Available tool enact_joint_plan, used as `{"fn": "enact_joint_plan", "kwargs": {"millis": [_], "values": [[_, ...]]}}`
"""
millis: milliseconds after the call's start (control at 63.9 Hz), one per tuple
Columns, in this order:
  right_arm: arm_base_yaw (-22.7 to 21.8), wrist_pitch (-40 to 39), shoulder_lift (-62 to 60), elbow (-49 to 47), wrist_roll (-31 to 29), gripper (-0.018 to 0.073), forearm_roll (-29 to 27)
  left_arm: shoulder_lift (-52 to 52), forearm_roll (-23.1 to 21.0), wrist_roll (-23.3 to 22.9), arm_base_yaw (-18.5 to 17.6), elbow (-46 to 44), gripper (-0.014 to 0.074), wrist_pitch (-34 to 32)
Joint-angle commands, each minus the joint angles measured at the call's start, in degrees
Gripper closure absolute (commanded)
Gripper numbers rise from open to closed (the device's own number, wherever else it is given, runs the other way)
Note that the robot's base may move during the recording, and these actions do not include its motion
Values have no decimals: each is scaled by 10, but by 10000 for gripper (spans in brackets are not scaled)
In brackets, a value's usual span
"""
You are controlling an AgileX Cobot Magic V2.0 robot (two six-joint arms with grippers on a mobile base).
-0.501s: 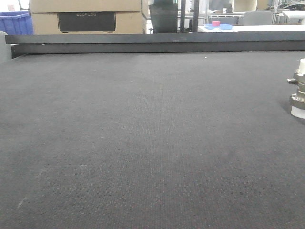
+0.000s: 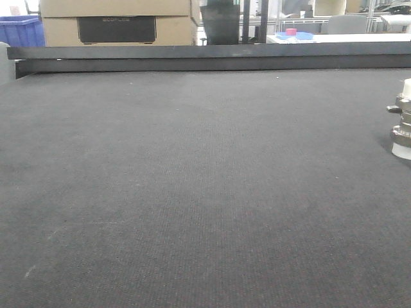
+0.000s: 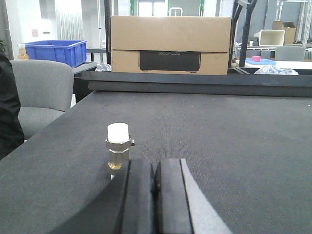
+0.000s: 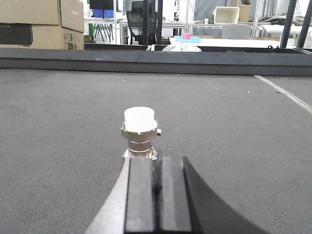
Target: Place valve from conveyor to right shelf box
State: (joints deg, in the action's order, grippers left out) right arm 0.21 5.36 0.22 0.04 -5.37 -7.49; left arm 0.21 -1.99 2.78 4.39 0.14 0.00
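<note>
Over on the left, a valve [image 3: 118, 148] stands upright on the belt [image 3: 234, 146], white cap up. It is near the belt's left edge, just ahead and a little left of the left gripper [image 3: 155, 168]. That gripper's pads are pressed together on nothing, so I'd say it's parked low, not reaching. Moving right, the front view shows a valve [image 2: 402, 119] upright at the belt's right side, cut by the frame edge. The right gripper [image 4: 157, 165] sits low just behind a valve [image 4: 140, 131], lined up almost dead on it. Its pads are together too, so they'd need to part before any grasp. The valve by the left gripper and the one by the right are two different valves. The shelf isn't in sight.
</note>
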Motion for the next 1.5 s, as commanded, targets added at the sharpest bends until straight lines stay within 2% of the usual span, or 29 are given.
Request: {"fn": "enact_joint_plan", "kwargs": {"millis": [0, 282, 360, 454, 579, 704, 767, 861, 1002, 1080, 1143, 1205, 1315, 1377, 1487], "values": [[-2, -13, -2, 0, -1, 715, -2, -2, -1, -3, -1, -1, 708, -13], [-2, -50, -2, 0, -1, 715, -2, -2, -1, -3, -1, -1, 708, -59], [-2, -80, -2, 0, -1, 715, -2, -2, -4, -3, -1, -1, 708, -86], [-2, -110, -2, 0, -1, 715, -2, -2, -4, -3, -1, -11, 708, -83], [-2, -73, -2, -90, -1, 715, -2, 2, -4, -3, -1, -87, 708, -33], [-2, 6, 10, -196, -1, 705, -2, 56, 20, -3, -1, -193, 698, 84], [-2, 35, 41, -240, -1, 657, -2, 89, 31, -3, -1, -235, 650, 124], [-2, 47, 90, -287, -1, 530, -2, 155, 39, -3, -1, -300, 496, 168], [-2, 44, 182, -332, -1, 239, 3, 260, 37, -3, -1, -375, 200, 212], [-2, 29, 232, -337, -1, 97, 28, 301, 32, -3, -8, -403, 89, 220], [-2, 9, 271, -337, -1, -19, 39, 336, 10, -3, -17, -424, 9, 221], [-2, -2, 307, -340, -1, -10, 40, 363, -14, -4, -24, -449, -6, 237], [-2, 36, 369, -378, -1, -10, 40, 420, -41, -4, -25, -508, -3, 319], [-2, 105, 406, -422, -1, -10, 40, 448, -43, -4, -25, -545, -3, 374], [6, 250, 485, -529, -1, -10, 40, 486, -42, -4, -37, -591, -3, 433]]}}
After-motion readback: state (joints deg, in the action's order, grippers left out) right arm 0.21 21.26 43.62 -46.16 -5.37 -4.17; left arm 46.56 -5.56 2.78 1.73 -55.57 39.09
